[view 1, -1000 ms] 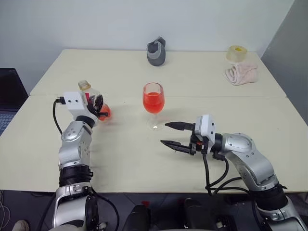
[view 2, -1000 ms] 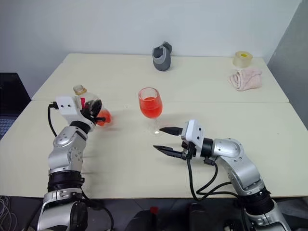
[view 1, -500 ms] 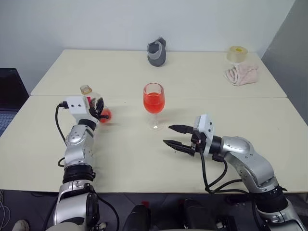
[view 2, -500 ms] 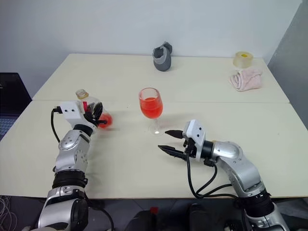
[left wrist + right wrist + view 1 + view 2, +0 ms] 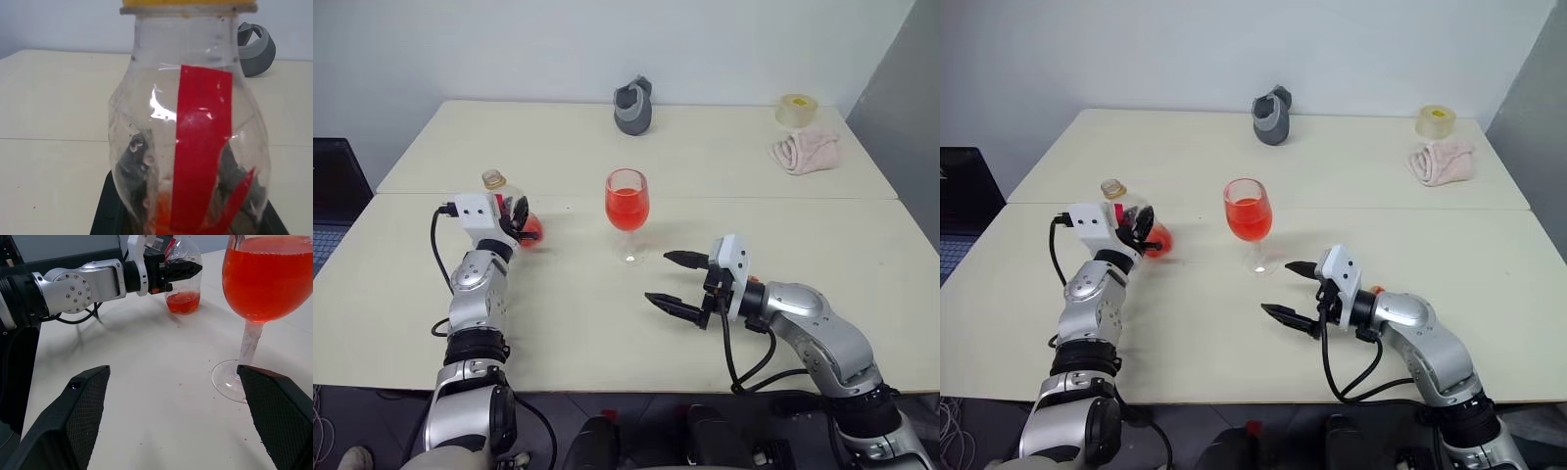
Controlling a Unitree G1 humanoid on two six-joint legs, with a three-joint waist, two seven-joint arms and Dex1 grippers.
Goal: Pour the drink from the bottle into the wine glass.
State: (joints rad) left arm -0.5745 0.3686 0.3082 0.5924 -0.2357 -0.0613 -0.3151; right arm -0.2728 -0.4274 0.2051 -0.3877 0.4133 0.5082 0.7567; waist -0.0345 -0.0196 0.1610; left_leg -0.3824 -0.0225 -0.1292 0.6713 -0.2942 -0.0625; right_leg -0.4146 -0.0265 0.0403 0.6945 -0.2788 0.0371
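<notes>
The wine glass (image 5: 626, 199) stands at the table's middle, its bowl about half full of the red drink (image 5: 264, 281). To its left the small clear bottle (image 5: 512, 217) stands upright with a yellow top (image 5: 188, 6) and a red strip. A little drink (image 5: 182, 301) lies in the bottle's bottom. My left gripper (image 5: 519, 219) is shut on the bottle's bulbous body. My right gripper (image 5: 659, 278) hovers open in front of the glass, a little to its right, holding nothing.
A grey object (image 5: 631, 106) sits at the back centre. At the back right are a tape roll (image 5: 795, 108) and a pink cloth (image 5: 803, 152). A seam (image 5: 754, 197) between two tabletops runs behind the glass. A dark laptop (image 5: 328, 196) is off the left edge.
The bottle sits much as before in my left gripper. My right gripper's fingers have spread wider.
</notes>
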